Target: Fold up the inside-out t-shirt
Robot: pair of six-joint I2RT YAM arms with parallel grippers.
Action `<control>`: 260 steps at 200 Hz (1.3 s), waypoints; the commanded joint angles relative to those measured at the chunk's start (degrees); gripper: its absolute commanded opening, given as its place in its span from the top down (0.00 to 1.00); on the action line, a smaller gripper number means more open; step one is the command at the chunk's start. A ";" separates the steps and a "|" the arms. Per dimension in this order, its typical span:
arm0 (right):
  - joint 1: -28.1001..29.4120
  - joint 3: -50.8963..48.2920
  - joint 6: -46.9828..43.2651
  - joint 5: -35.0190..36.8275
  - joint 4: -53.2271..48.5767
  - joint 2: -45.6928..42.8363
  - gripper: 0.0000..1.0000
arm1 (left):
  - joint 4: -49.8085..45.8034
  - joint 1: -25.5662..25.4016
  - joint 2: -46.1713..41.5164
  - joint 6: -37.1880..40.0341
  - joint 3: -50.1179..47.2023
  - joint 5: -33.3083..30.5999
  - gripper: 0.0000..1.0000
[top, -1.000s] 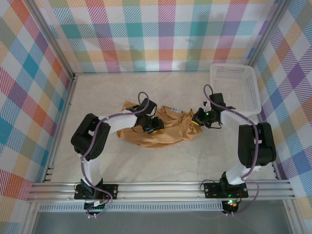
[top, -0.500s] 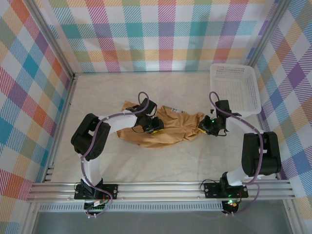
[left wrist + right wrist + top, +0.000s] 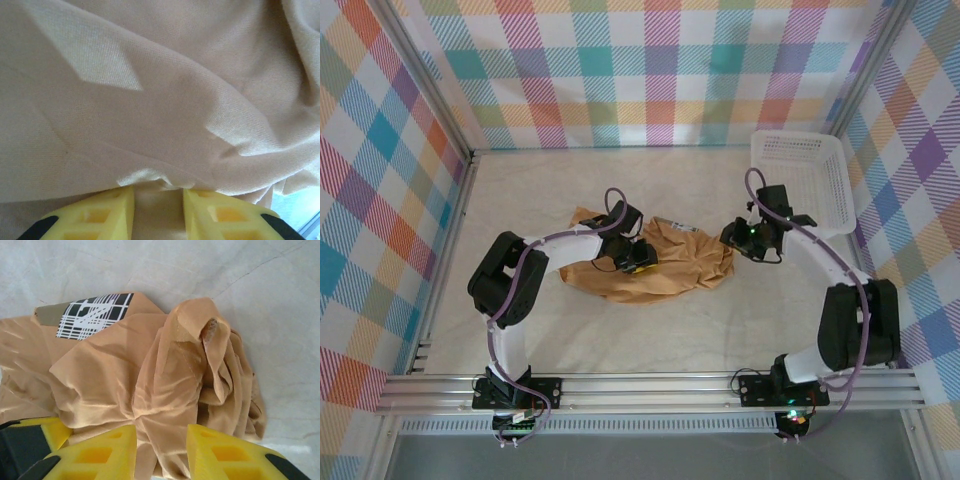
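A pale, marbled counter (image 3: 620, 340) is enclosed on the left, far and right sides by walls (image 3: 660, 70) of coloured plaid. Metal posts stand in the far corners, and a rail (image 3: 650, 385) runs along the near edge.

The shirt (image 3: 690, 262) is laid crumpled near the middle of the counter, with its right end gathered in thick folds. A patch (image 3: 92, 315) printed in black and white is seen at its far edge. A white mesh basket (image 3: 805, 185) is set in the far right corner, apart from the shirt.

The left jaws rest on the shirt's middle, and nothing is pinched between their yellow fingers (image 3: 100, 215). The right jaws are held spread at the shirt's right end and nothing is gripped by them; cloth is seen beyond the gap between their fingers (image 3: 100, 452).

Bare counter is found all round the shirt: a wide band on the near side up to the rail, another on the far side up to the wall, and a broad strip on the left. On the right, the room is narrowed by the basket and the right arm (image 3: 820, 255).
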 commanded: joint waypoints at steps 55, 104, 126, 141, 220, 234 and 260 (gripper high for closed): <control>1.11 0.21 0.24 -4.96 3.82 7.64 0.68 | -1.61 0.35 -0.04 0.15 1.16 0.56 0.69; 2.58 -0.92 1.06 -4.56 4.27 8.75 0.60 | -1.70 0.42 -0.25 0.32 0.93 0.52 0.70; 2.63 -2.05 0.06 -2.90 3.53 7.64 0.55 | -1.71 0.42 -0.47 0.51 0.55 0.36 0.70; 2.62 -2.72 -0.05 -2.59 3.49 7.19 0.55 | -1.63 0.42 -0.38 0.53 0.55 0.42 0.70; 2.89 -0.94 2.41 -4.87 1.98 4.69 1.00 | -1.61 0.42 -0.40 0.32 0.46 -0.54 0.71; 3.11 3.66 1.70 -4.73 -3.91 1.84 1.00 | -2.12 0.80 0.31 0.16 0.71 -1.62 0.77; 3.42 15.83 -1.24 -3.47 -18.48 -1.30 1.00 | -3.82 1.56 3.08 0.37 1.81 -3.34 0.92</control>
